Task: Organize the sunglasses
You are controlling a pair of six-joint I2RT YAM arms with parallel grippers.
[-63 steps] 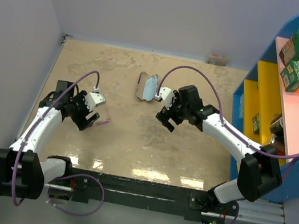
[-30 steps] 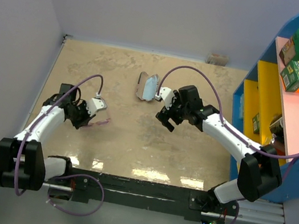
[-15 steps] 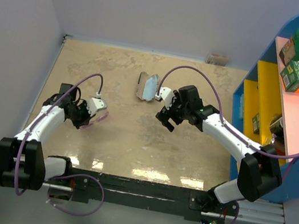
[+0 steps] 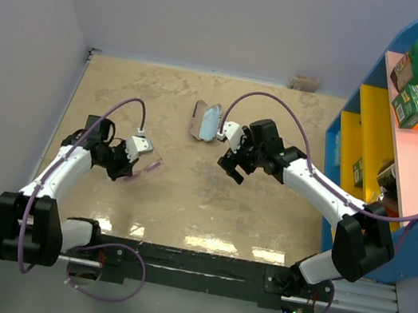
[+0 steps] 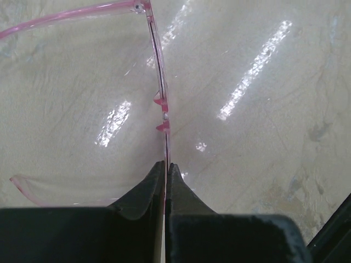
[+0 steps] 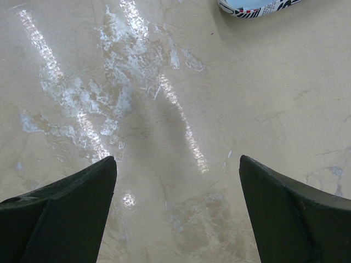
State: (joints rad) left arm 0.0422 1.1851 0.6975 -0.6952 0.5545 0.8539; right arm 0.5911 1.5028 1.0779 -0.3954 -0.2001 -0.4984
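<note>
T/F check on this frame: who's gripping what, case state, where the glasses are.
1. The left gripper is shut on the translucent pink thin-framed sunglasses. True.
2. The oblong flag-print case lies open on the beige table. True.
3. The right gripper grips the case. False: its fingers are spread with nothing between them, and the case lies apart from it.
4. The sunglasses rest inside the case. False: they are in the left gripper, well apart from the case.
</note>
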